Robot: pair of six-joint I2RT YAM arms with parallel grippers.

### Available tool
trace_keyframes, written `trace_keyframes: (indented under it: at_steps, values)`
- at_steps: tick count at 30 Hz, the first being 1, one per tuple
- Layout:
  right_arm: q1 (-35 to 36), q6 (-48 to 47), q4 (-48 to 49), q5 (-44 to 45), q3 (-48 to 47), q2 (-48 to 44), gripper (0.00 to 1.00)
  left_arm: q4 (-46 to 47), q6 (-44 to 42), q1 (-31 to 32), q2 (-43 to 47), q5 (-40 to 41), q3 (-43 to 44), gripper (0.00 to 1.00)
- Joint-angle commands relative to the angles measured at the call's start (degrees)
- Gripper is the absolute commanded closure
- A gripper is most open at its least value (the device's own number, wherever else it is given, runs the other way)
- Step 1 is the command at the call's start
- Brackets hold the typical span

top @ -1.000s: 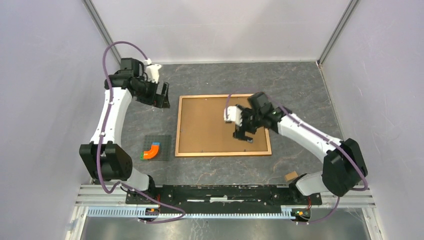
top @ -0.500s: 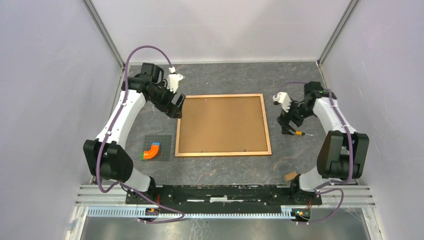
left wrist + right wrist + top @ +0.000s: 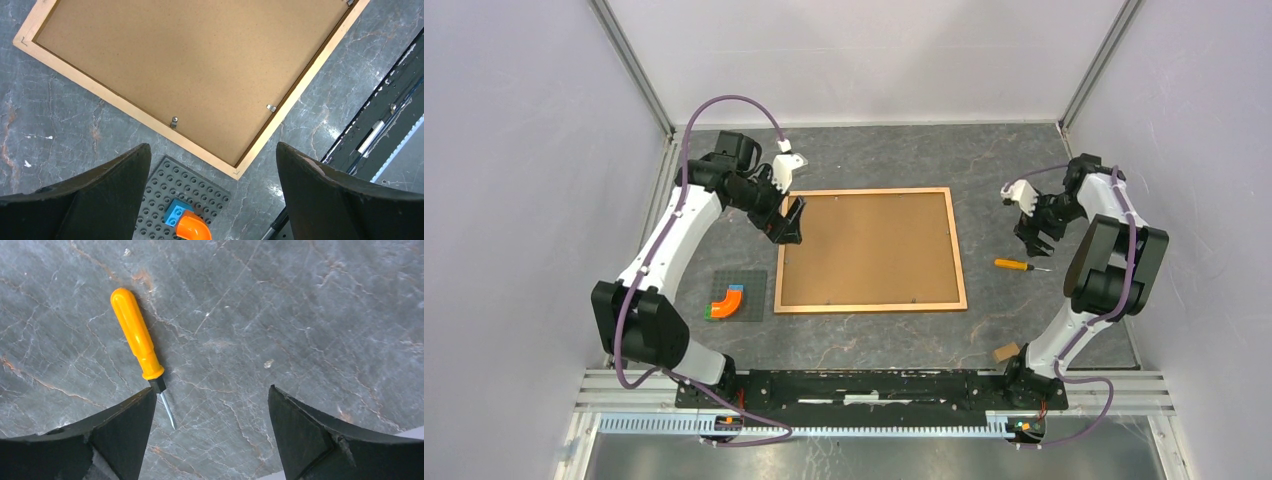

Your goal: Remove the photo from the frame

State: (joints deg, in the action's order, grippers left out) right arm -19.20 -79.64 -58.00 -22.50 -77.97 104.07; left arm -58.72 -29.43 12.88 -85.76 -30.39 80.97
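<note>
Orange-brown wooden frame (image 3: pixel 961 250) face down mid-table (image 3: pixel 874 345), brown fibreboard back (image 3: pixel 190 60) up; photo hidden beneath. Left claw (image 3: pixel 788 222) wide open above left edge. Right claw (image 3: pixel 1031 238) open, empty, near orange-handled screwdriver (image 3: pixel 1014 265). Best: swing every metal clip (image 3: pixel 174 121) aside before lifting board. Count: one frame, one screwdriver, several clips visible.

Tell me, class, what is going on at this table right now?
A picture frame lies face down on the table, brown back and small clips showing. The left gripper hangs open over its left edge. The right gripper, also open, hangs right of the frame, above an orange-handled screwdriver lying on the table. Neither holds anything; the photo is out of sight.
</note>
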Motion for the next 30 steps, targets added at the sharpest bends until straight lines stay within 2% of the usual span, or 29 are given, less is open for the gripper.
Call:
trace_keyframes:
  at_steps: [1, 7, 14, 22, 24, 26, 30]
  values:
    - [-0.09, -17.43, -3.81, 1.4, 3.05, -0.82, 0.13, 2.29, -2.62, 0.04, 3.1, -2.86, -0.64, 0.0]
    - [-0.09, -19.7, -1.7, 4.02, 7.46, 0.03, 0.19, 2.53, -2.7, 0.04, 3.73, -2.34, -1.59, 0.0]
    - [-0.05, -18.96, 3.86, 5.76, 11.82, 0.38, 0.36, 2.74, -1.83, 0.03, 3.4, -1.0, -1.25, 0.0]
    - [-0.05, -16.6, 11.53, 6.32, 20.79, -4.57, 0.66, 3.78, 4.49, 0.04, 2.78, 0.95, 0.65, 0.0]
    - [0.03, -15.62, 11.14, 5.56, 20.8, -5.76, 0.8, 3.63, 7.01, -0.05, 2.44, 1.65, 3.11, 0.0]
    - [0.04, -13.74, 8.79, 3.83, 18.09, -6.35, 0.99, 4.71, 9.37, 0.04, 2.79, 2.14, 5.13, 0.0]
    - [0.16, -9.92, 0.22, -2.95, 7.36, -7.61, 1.0, 13.24, 16.41, -0.05, 6.93, 6.71, 4.66, 0.0]
